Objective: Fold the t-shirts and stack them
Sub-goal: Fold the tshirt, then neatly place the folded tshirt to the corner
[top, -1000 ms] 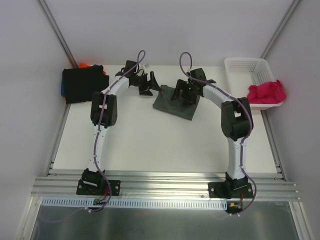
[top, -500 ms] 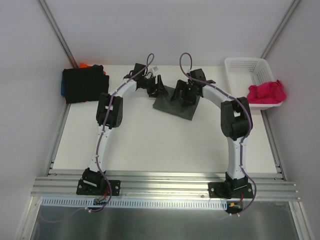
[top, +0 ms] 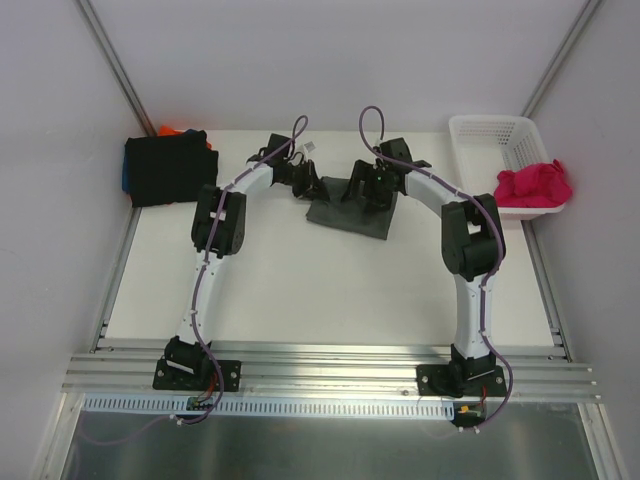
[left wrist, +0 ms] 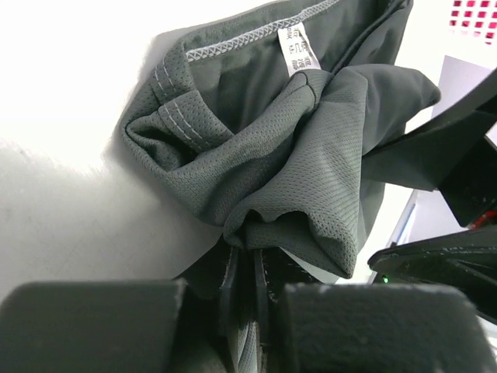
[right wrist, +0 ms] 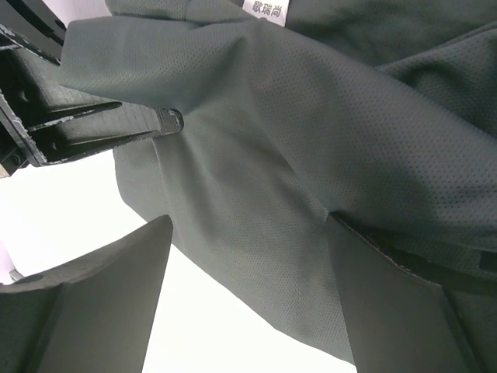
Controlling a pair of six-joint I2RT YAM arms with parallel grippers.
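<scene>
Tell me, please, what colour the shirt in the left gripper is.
The shirt is dark grey, clearest in left wrist view.

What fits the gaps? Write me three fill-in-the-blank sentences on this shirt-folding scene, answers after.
1. The left gripper is ____ on a bunch of the dark grey t-shirt.
2. The right gripper, over the same shirt, is ____.
3. The magenta-pink t-shirt lies in the white ____.
Missing words: shut; open; basket.
</scene>
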